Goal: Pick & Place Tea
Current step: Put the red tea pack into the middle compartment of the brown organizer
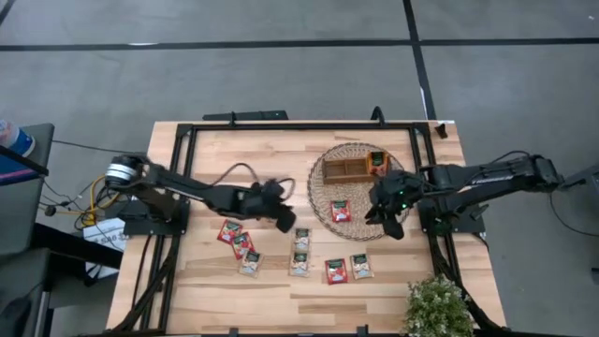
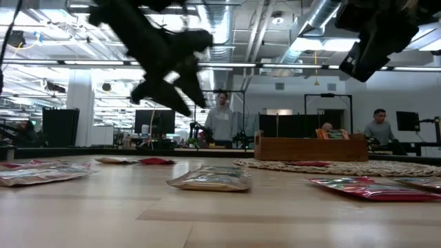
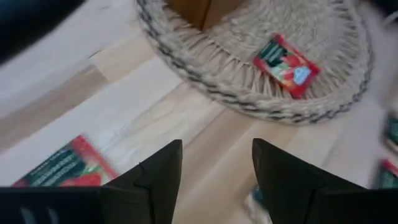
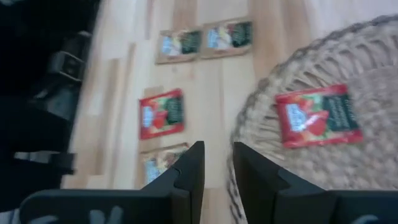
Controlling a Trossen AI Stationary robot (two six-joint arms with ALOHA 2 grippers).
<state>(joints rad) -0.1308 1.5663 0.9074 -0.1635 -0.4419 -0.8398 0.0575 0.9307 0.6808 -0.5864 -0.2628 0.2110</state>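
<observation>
High view, read from left to right: the left gripper (image 1: 284, 221) hangs over the middle of the table (image 1: 211, 304), between the loose sachets and the wicker mat (image 1: 323, 211). The left wrist view shows its fingers (image 3: 158, 177) moderately apart with bare wood between them, so it holds nothing. Just below and beside it lie seven tea sachets on the wood: a red one (image 1: 229, 230), two more in a slanting row toward the front, a pale pair (image 1: 301, 238) stacked front to back, then a red sachet (image 1: 336, 271) and a pale one (image 1: 361, 266) side by side.

On the mat stands the wooden tray (image 1: 344, 169), with at least one sachet (image 1: 377, 163) standing in its right-hand end; how many are inside I cannot tell. One red sachet (image 1: 340, 211) lies flat on the mat, outside the tray.

The right gripper (image 1: 390, 225) hovers at the mat's right edge, fingers (image 4: 189, 168) nearly together and empty.

Judging by this, the task is barely under way: most sachets remain to be collected.
</observation>
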